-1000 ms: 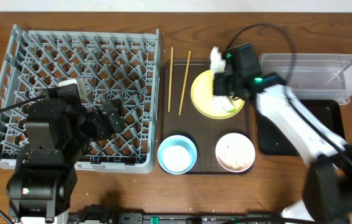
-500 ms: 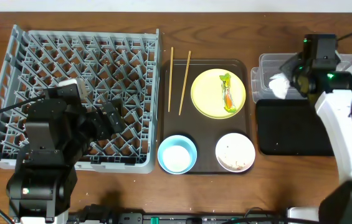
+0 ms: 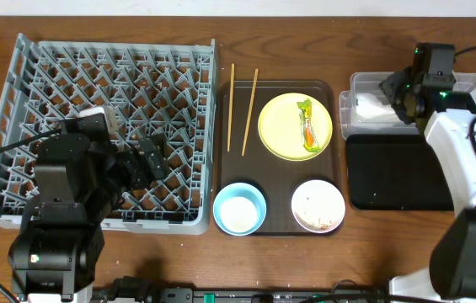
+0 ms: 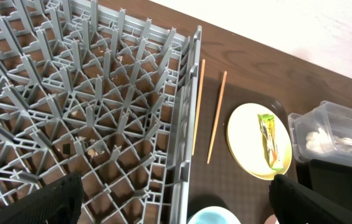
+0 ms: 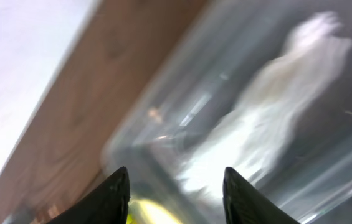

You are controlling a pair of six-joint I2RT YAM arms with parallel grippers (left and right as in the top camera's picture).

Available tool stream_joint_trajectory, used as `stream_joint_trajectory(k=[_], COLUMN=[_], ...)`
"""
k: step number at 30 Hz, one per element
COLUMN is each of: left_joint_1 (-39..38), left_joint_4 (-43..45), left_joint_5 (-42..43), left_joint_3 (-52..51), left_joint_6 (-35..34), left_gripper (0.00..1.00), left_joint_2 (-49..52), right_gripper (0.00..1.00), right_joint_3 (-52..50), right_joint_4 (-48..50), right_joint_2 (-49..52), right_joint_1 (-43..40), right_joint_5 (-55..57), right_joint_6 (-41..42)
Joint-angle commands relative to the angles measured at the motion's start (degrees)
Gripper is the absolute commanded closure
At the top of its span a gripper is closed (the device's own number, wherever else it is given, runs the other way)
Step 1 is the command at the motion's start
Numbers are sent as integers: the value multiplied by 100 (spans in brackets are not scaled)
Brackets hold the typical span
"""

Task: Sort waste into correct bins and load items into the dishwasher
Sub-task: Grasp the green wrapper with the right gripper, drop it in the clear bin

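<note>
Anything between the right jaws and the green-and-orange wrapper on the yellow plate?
Nothing visible. The small green-and-orange wrapper lies uncovered on the round yellow plate; the right jaws hang over the clear plastic tub.

Robot test bench, wooden table (image 3: 372,252), bare white wall (image 4: 325,25), loose black cables (image 3: 10,143), staged dish rack (image 3: 111,93)

Left gripper (image 4: 176,194) spread wide, right gripper (image 5: 174,186) half open

dark brown serving tray (image 3: 280,172) centre | wooden table (image 3: 305,42) beneath | white wall (image 4: 325,25) behind
</note>
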Motion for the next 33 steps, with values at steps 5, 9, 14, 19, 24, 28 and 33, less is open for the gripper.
stream_joint_trajectory(k=[5,9,14,19,24,28,33], left_joint_1=[13,13,13,13,13,13,13], left_joint_4=[0,0,0,0,0,0,0], left_joint_5=[28,28,28,28,31,28,28], left_joint_3=[127,127,127,127,127,127,127], left_joint_6=[-26,-26,-26,-26,-28,-26,-26], left_gripper=[3,3,3,3,3,3,3], left_joint_2=[-4,-4,-4,-4,-4,-4,-4], right_gripper=[53,53,40,35,47,77,99], right_joint_3=[22,-31,-114,-114,-114,-114,-79], right_joint_4=[-205,-896,-940,-437,2,136,83], right_joint_2=[-717,-463,240,975,1672,2074,1556], right_joint_1=[1239,1971,2457,2483,2505,2511,2485], right_joint_5=[-1084,-654,846,1003,767,745,634], right_joint_6=[-3320,-3534,-3139,-3101,-3099,-2841,-2822])
